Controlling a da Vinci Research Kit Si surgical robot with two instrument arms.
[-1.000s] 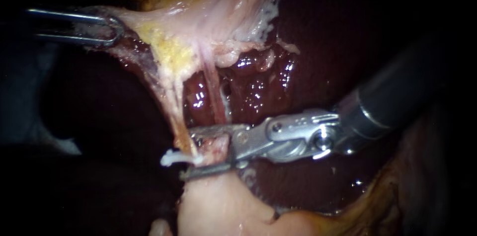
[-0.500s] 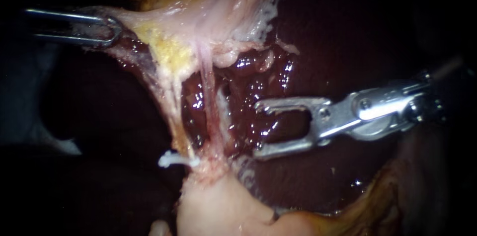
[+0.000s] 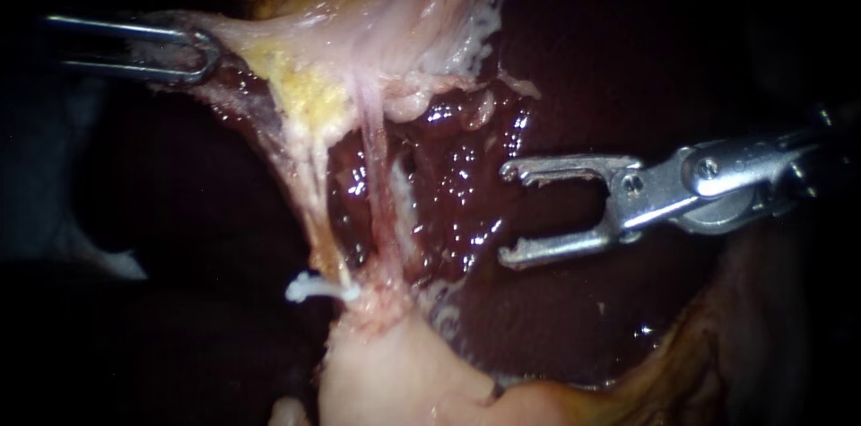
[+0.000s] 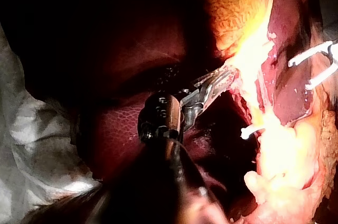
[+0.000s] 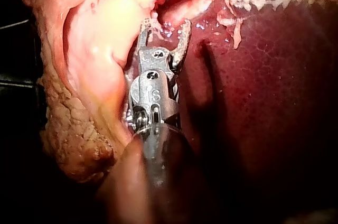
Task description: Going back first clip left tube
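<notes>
- Clip [image 3: 309, 286] sits on the left tube [image 3: 316, 211] (looks done).
- Right instrument [image 3: 505, 213] is apart, jaws wide, empty; retreat seems nearly finished.
- Left instrument [image 3: 202, 54] grips tissue [image 3: 247, 36].

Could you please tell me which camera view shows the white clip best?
The endoscope view: the clip lies side-on in plain sight, and the right instrument, jaws open, stands clear of it. The left wrist view shows it too, beside glaring tissue. In the right wrist view I cannot pick it out.
</notes>
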